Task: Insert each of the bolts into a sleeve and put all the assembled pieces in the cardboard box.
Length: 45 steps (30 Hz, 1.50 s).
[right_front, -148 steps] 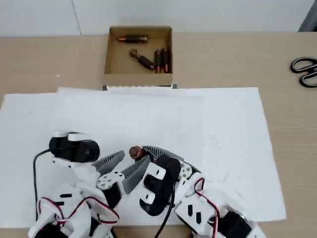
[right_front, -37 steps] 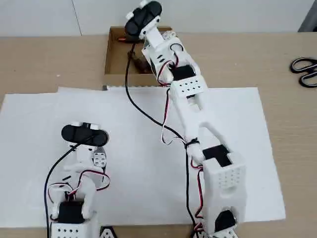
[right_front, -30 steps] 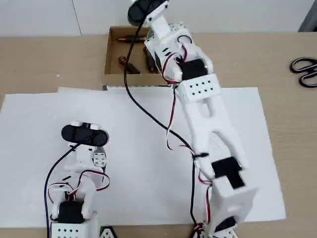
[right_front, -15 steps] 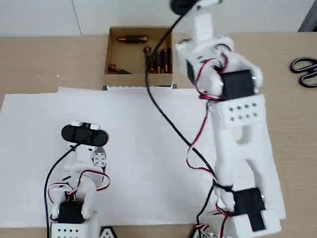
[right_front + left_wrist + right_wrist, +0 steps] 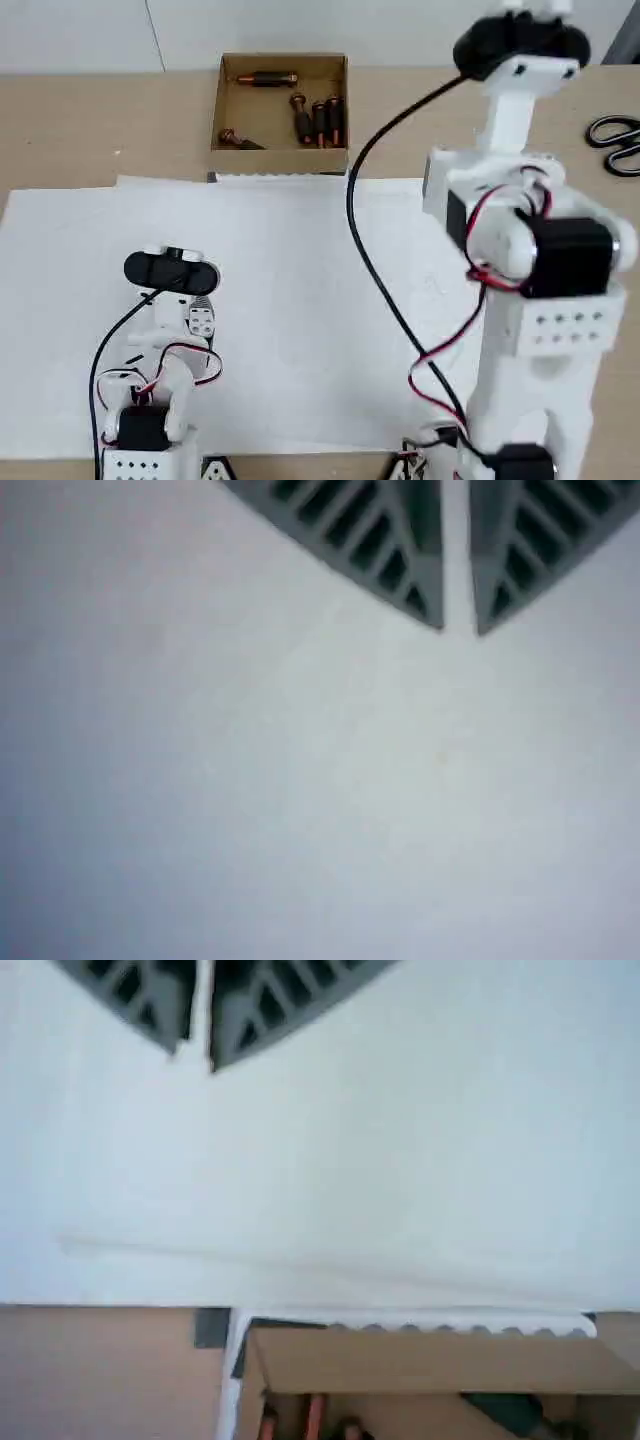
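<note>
Cardboard box (image 5: 280, 160) holding assembled pieces (image 5: 318, 120), left gripper (image 5: 458, 630) closed, right gripper (image 5: 200, 1060) closed

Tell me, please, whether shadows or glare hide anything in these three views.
High view: soft, even light; no glare on the white paper, and the assembled pieces in the cardboard box are plainly lit. Left wrist view: the paper is evenly lit by the left gripper. Right wrist view: the box's inside lies in shadow.
</note>
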Available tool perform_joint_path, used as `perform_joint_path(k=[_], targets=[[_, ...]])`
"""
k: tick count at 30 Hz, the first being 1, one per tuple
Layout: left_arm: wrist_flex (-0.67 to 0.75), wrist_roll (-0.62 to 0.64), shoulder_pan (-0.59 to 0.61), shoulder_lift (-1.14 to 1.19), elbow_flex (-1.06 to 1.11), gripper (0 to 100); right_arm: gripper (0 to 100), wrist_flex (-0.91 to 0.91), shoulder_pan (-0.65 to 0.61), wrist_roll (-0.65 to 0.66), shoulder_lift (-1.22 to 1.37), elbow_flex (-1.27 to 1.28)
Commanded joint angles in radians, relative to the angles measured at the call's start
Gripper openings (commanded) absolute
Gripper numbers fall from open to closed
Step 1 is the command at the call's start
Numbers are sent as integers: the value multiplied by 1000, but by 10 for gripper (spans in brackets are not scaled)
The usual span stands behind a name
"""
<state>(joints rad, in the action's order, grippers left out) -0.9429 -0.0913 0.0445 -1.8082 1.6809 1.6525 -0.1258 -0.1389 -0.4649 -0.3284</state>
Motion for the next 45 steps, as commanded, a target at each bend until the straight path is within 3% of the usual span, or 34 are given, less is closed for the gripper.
perform_joint_path(k=[1, 12, 25, 33, 45], targets=[[26, -2, 2, -9, -2, 6, 3, -22, 8, -9, -183, 186], [26, -2, 2, -9, -2, 6, 3, -446, 36, 46, -696, 1076], [26, -2, 2, -9, -2, 6, 3, -782, 38, 132, -1067, 1751], [26, -2, 2, -9, -2, 6, 3, -783, 38, 204, -1346, 1952], [26, -2, 2, -9, -2, 6, 4, -777, 108, 199, -1340, 2012]])
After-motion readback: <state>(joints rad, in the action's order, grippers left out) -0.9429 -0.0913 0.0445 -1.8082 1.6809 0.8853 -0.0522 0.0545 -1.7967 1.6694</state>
